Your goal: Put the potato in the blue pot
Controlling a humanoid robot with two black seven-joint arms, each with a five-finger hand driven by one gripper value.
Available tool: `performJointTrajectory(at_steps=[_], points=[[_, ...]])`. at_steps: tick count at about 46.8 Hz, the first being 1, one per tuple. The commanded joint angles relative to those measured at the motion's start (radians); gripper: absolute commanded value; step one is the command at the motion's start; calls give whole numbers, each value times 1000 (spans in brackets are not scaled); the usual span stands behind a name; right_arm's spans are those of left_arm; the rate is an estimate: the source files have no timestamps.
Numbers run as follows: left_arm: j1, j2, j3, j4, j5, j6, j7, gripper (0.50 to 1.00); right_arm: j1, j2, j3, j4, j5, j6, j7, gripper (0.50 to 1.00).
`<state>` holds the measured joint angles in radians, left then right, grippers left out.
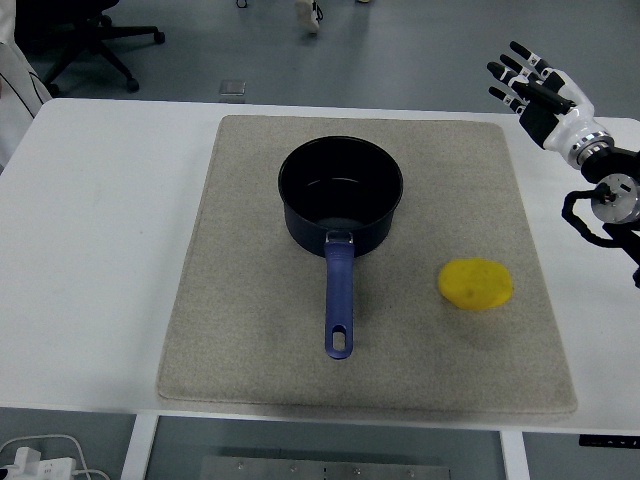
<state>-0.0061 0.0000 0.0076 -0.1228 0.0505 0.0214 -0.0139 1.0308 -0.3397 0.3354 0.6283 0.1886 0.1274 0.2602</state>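
A yellow potato [475, 284] lies on the grey mat [250, 330], to the right of the pot's handle. The dark blue pot [341, 195] stands upright and empty near the mat's middle back, its blue handle [339, 300] pointing toward the near edge. My right hand [530, 85] is raised at the far right, above the table's back right corner, fingers spread and holding nothing. It is well away from the potato. The left arm does not show.
The mat lies on a white table [100, 250]. A person's white sleeve [18, 80] shows at the top left edge. An office chair [80, 35] stands on the floor behind. A white power strip [40, 465] lies below the table's near left.
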Motion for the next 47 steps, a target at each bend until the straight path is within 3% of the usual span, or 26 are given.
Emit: performJointTrajectory(at_steps=[1,22,36,47], points=[[0,0,0,0,0,0,0,996,2,-4,-3,1,-11,12,-2,934],[0,0,0,0,0,0,0,996,5,-44,-1,-1,-210,120,-2,932],[0,0,0,0,0,0,0,996,0,-87,1,16,-423,133,4,932],[0,0,0,0,0,0,0,996,-2,-151,-1,31,-540,259,4,932]])
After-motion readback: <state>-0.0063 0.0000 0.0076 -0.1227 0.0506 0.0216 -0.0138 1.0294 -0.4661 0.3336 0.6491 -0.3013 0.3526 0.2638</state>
